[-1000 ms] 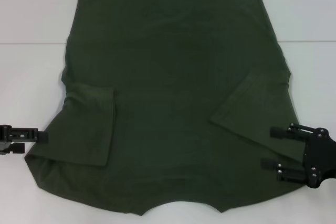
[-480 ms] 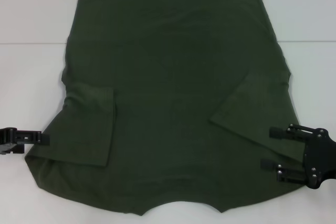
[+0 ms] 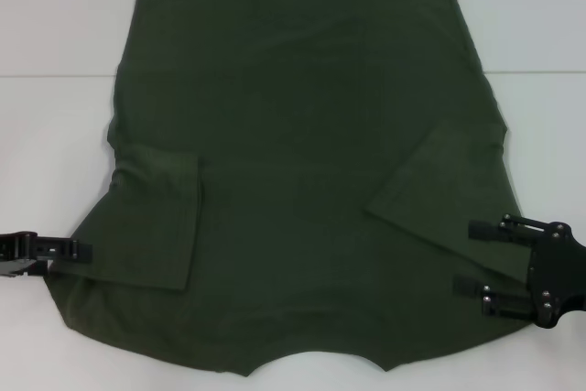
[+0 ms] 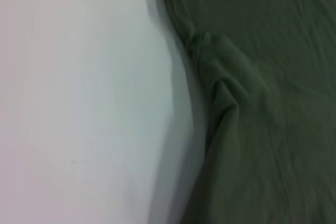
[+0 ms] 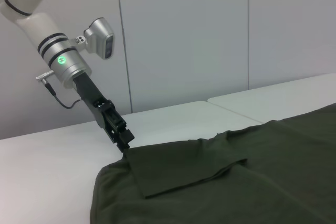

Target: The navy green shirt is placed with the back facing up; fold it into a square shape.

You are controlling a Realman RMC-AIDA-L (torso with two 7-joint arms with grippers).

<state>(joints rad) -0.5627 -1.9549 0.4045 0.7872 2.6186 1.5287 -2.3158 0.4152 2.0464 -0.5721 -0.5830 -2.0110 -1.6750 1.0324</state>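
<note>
The navy green shirt [image 3: 302,180] lies spread flat on the white table [image 3: 55,135], its curved neckline at the near edge. Both sleeves are folded inward, one [image 3: 160,217] on the left and one [image 3: 439,190] on the right. My left gripper [image 3: 82,250] reaches in low from the left and meets the shirt's edge beside the folded sleeve. The right wrist view shows the same gripper [image 5: 124,141] tip-down at the cloth's [image 5: 236,182] corner. My right gripper [image 3: 465,257] stands open over the shirt's right edge. The left wrist view shows the wrinkled shirt border [image 4: 236,103] against bare table.
A seam [image 3: 540,73] runs across the white table behind the shirt's middle. Grey wall panels [image 5: 184,40] stand beyond the table's far side. Bare tabletop [image 3: 46,34] lies on both sides of the shirt.
My left gripper has moved lower and now reaches the shirt's left edge. The right gripper and the shirt have stayed put.
</note>
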